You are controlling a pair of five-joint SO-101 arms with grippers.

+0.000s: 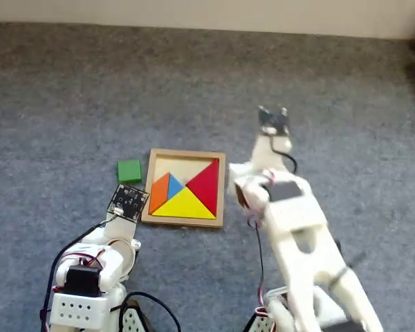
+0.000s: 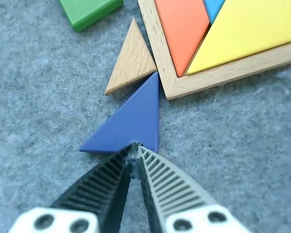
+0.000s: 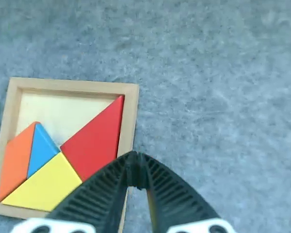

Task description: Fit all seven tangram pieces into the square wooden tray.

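Grey short-pile carpet (image 1: 69, 90) covers the whole work surface, with lots of open room on all sides.

Square wooden tray (image 1: 183, 164) sits between the two arms, pale wood with a raised rim. Four flat, smooth pieces lie inside it:
- a large red triangle (image 1: 206, 183) against the side nearest the right arm
- a large yellow triangle (image 1: 183, 205) along the near rim
- an orange piece (image 1: 159, 192) on the opposite side
- a small light blue triangle (image 1: 173, 185) wedged between the orange and the yellow

The far strip of the tray floor is bare.

Three pieces are outside on the carpet:
- Green square (image 2: 89, 10) lies apart from the tray's rim and is cut off at the left wrist view's edge.
- Unpainted wooden triangle (image 2: 132, 60) lies just beside the tray's outer rim.
- Dark blue triangle (image 2: 131, 124) lies flat next to it, one corner up against the tray's corner.

In the high view the left arm's camera module hides the last two.

Left gripper (image 2: 135, 148) has ribbed black fingers pressed together. Its tips touch the dark blue triangle's edge; whether they pinch it is hard to make out.

Right gripper (image 3: 135, 167) hangs closed and empty above the tray's rim beside the red triangle, blocking that corner of the tray in its own view.
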